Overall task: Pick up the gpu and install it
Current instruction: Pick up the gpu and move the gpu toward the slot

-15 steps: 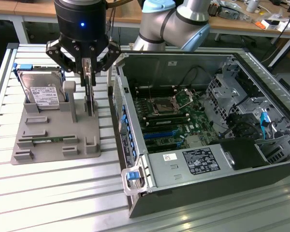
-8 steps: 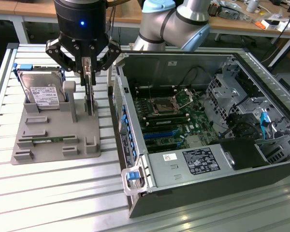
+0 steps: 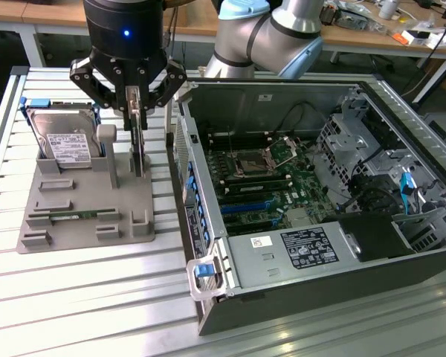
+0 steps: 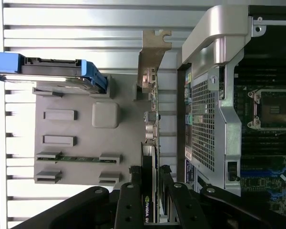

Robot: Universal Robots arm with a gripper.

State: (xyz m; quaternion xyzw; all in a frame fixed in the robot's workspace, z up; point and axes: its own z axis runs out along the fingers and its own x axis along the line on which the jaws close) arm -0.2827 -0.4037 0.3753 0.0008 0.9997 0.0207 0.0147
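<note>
Wrist view: gripper [image 4: 151, 170] clamped on both flat faces of 1 upright graphics card [image 4: 151, 121]. Probably light, stiff, fragile; you should avoid its connectors.

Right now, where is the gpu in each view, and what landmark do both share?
Exterior view: gpu upright above the grey holder, on the exterior view's left of the computer case.
Wrist view: gpu edge-on between grey holder and computer case.
Shared landmark: the blue-railed hard drive.
</note>
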